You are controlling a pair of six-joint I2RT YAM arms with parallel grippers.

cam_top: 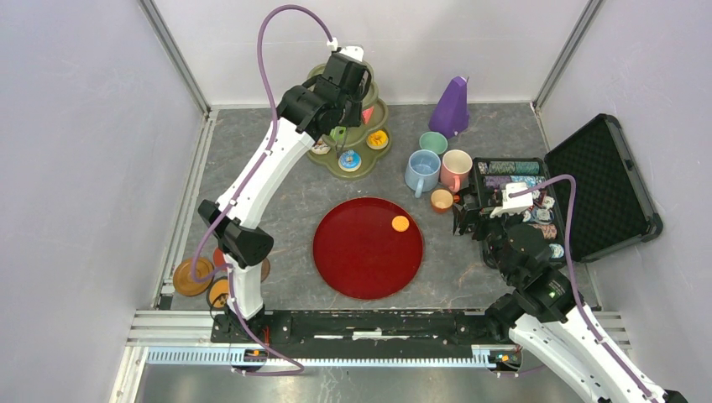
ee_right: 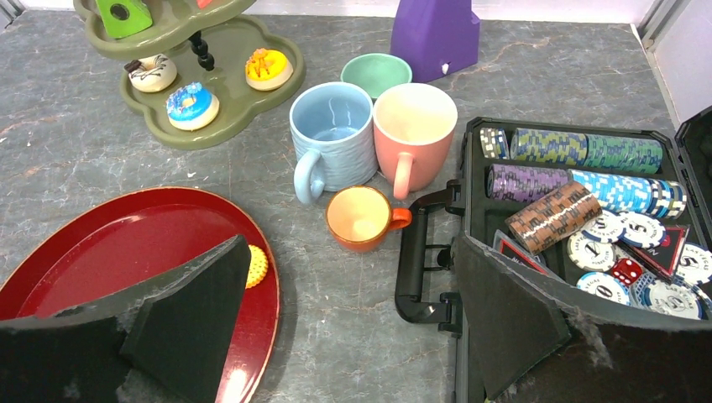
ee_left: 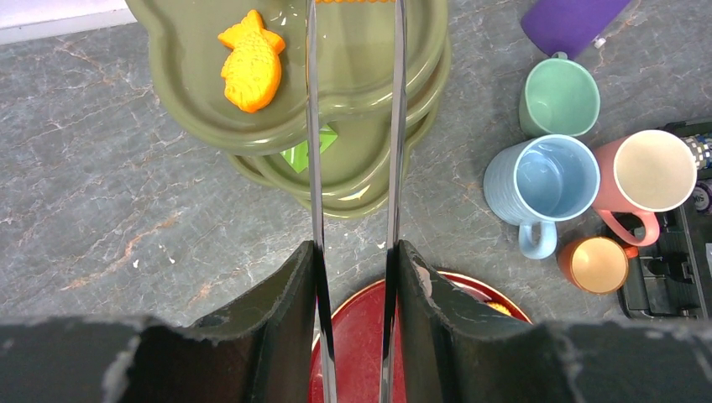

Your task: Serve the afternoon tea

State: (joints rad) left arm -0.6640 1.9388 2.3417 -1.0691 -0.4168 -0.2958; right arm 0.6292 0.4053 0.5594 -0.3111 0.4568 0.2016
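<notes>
- The left claw (ee_left: 354, 252) is clamped on thin metal tongs (ee_left: 312, 168). Their tips reach ahead over the green stand (ee_left: 185, 101), where something orange shows at the picture's edge; I cannot tell whether it is pinched.
- A fish biscuit (ee_left: 250, 60) lies ahead and to the left, and the red tray (ee_left: 357, 344) sits beneath the claw.
- Risk: the springy blades could twist, dropping a biscuit short of the tray.
- The right claw (ee_right: 347, 243) gapes empty. A careless advance could topple the orange cup (ee_right: 363, 217) just ahead.

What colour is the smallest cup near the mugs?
The small cup is orange, with a paler inside; the right wrist view shows it best.
</notes>
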